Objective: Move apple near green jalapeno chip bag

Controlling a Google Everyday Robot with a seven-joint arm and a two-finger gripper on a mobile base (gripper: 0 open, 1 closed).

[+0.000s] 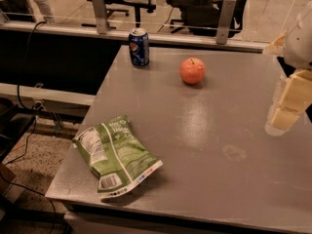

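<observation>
The orange-red apple (192,70) sits upright on the grey table (204,145), toward the back middle. The green jalapeno chip bag (116,155) lies crumpled at the table's front left corner, label side up, partly over the edge. The gripper (285,108) hangs at the right edge of the view, above the table's right side, well to the right of the apple and nearer the front. It holds nothing that I can see.
A blue soda can (139,47) stands at the table's back left, left of the apple. Metal posts and office chairs stand behind the table. A lower shelf and cables lie to the left on the floor.
</observation>
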